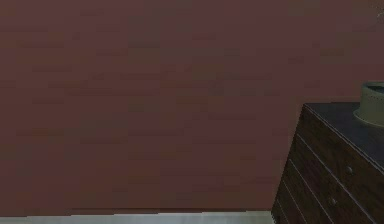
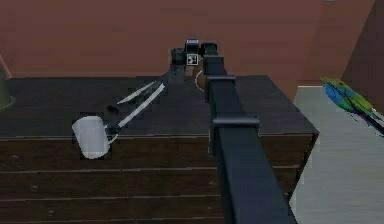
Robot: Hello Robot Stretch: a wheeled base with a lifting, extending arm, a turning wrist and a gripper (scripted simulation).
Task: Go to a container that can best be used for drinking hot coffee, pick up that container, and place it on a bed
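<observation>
In the arm side view a pale grey mug (image 2: 92,137) hangs at the far end of the gripper (image 2: 118,115), overlapping the front edge of a dark wooden dresser (image 2: 60,100) and clear of its top. The gripper holds the mug. The dark arm bar (image 2: 235,140) rises from the bottom edge and reaches out over the dresser top, with the white marker squares (image 2: 190,58) at its end. The thin fingers (image 2: 140,98) slant down to the left toward the mug.
A dark red wall (image 1: 150,100) faces me in the forward view, with the dresser's corner (image 1: 335,170) at the lower right and a grey-green object (image 1: 372,103) on it. At the arm side view's right lies a pale surface (image 2: 345,175) with a blue-green thing (image 2: 350,97).
</observation>
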